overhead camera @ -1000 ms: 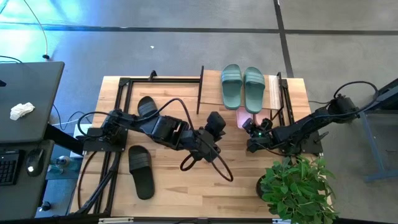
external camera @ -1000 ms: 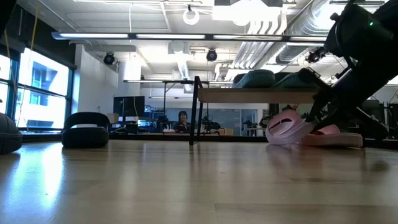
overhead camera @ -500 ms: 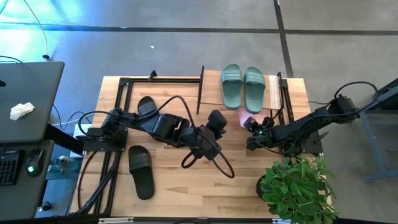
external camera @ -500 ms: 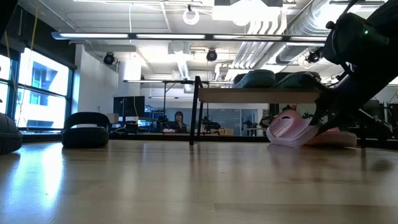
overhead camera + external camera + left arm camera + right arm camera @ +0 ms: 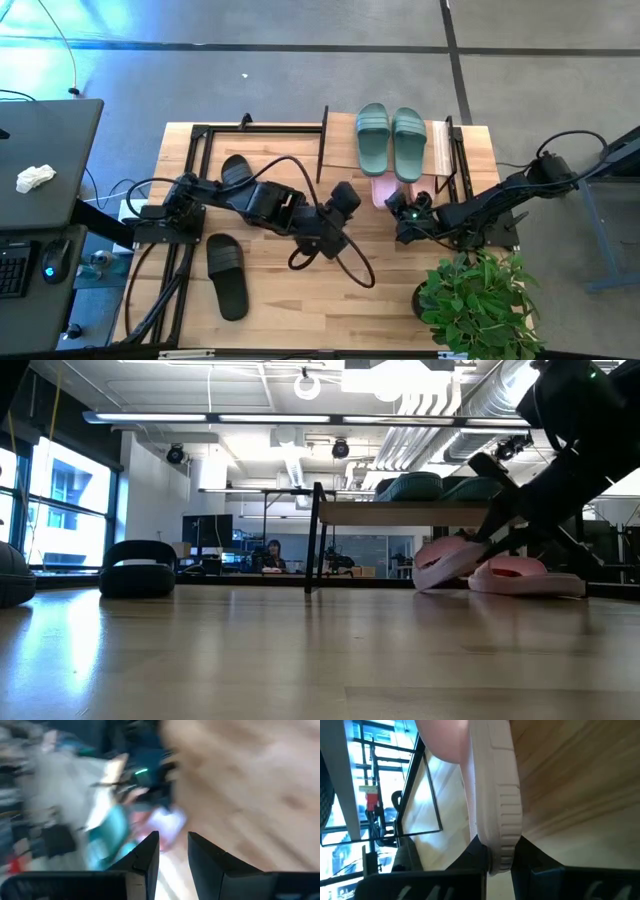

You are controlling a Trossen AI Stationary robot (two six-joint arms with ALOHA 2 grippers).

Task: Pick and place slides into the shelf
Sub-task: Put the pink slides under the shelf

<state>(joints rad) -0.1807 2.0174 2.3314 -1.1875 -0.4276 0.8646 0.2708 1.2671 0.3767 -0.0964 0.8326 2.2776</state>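
Observation:
My right gripper (image 5: 402, 211) is shut on a light-pink slide (image 5: 384, 189) at the near edge of the shelf (image 5: 438, 150), right of the table's middle. In the low view this slide (image 5: 447, 560) is tilted beside the other pink slide (image 5: 525, 575), which lies flat on the table under the shelf board (image 5: 410, 513). A sage-green pair (image 5: 390, 135) rests sole-down on the shelf's top. Two black slides (image 5: 226, 275) (image 5: 237, 170) lie on the table at the left. My left gripper (image 5: 345, 195) hovers open over the table's middle, holding nothing (image 5: 173, 852). My right gripper pinches the pink slide's sole at the end nearest it (image 5: 500, 851), one finger (image 5: 476, 854) on each face, the ribbed sole edge showing between them. The fingers come slanting down from the table's right. The slide stretches away leftward, tilted, its free end (image 5: 420, 578) low by the table.
A potted plant (image 5: 478, 298) stands at the table's near right corner, close behind my right arm. A black metal frame (image 5: 200, 160) runs along the table's left and far sides. Bare wood lies in the near middle (image 5: 330, 300).
My right gripper has tipped and rolled with the pink slide. The slide has shifted a little to the left, its free end still pointing toward the table's left and low by the tabletop. The other pink slide has stayed put.

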